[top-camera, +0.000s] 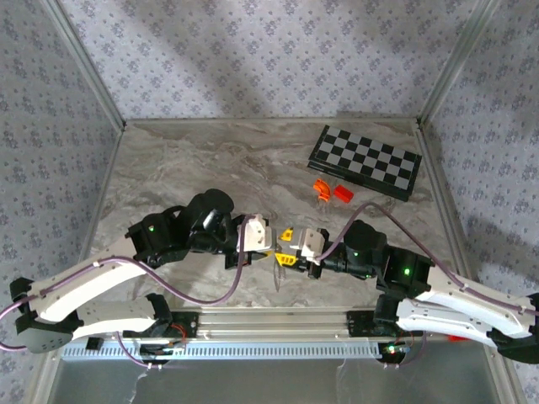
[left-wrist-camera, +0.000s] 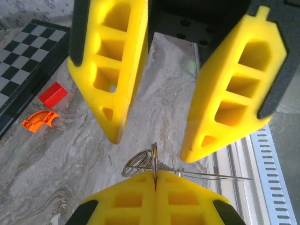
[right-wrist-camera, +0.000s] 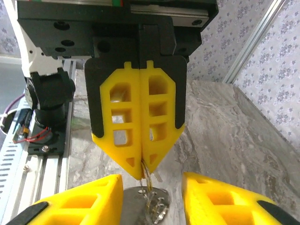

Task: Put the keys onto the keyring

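Now, above the near middle of the tabletop (top-camera: 168, 168), my two arms meet tip to tip. The left hand (right-wrist-camera: 142, 168) is pinched tight on the thin metal keyring (left-wrist-camera: 140, 161). The right hand (left-wrist-camera: 153, 140) faces it, fingers apart and straddling the ring. What I take for the key (right-wrist-camera: 151, 206) hangs just under the left fingertips.
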Controlling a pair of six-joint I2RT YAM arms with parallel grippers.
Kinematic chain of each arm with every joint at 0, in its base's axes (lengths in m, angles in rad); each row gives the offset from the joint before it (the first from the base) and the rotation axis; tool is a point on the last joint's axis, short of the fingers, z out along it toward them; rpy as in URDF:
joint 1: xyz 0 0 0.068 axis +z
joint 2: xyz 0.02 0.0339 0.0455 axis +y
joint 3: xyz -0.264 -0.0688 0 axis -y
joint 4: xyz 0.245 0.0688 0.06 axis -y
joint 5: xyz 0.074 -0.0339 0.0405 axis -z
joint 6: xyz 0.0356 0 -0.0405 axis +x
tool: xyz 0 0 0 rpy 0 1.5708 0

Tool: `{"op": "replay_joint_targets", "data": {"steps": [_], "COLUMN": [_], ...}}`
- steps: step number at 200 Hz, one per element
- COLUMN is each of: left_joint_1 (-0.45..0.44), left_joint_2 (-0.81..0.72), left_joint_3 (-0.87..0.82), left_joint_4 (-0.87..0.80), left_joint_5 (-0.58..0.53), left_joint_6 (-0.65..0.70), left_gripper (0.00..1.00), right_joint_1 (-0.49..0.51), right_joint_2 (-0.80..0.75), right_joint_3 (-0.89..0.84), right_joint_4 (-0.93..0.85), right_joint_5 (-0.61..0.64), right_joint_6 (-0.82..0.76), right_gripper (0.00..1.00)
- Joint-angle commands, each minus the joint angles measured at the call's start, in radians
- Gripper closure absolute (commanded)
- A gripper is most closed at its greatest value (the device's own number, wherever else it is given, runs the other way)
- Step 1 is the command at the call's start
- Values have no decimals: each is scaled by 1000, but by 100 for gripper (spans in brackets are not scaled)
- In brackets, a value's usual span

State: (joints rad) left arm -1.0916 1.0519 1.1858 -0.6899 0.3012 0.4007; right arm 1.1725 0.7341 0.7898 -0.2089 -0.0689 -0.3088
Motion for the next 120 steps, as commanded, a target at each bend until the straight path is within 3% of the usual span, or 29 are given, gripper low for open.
{"op": "replay_joint_targets", "data": {"steps": [1,20,75,120], "left_joint_1": [-7,-11,-17,-21], "left_joint_2": [3,5,0,-5], "left_joint_3": [49,50,41,32], "left_joint_4": [-31,-33,-23,-13], "left_joint_5": [5,10,9,3], "left_joint_6": [23,22,20,15], "left_gripper": [100,100,100,100], "right_joint_1": [9,12,16,26], "right_joint_2": [7,13,34,65], "right_joint_3": [31,29,34,48], "right_joint_4": [-26,-26,-11,-23], "right_joint_5": [37,40,34,22], "right_joint_6": [-21,-23,-24,-27], "right_gripper": [67,72,73,94]}}
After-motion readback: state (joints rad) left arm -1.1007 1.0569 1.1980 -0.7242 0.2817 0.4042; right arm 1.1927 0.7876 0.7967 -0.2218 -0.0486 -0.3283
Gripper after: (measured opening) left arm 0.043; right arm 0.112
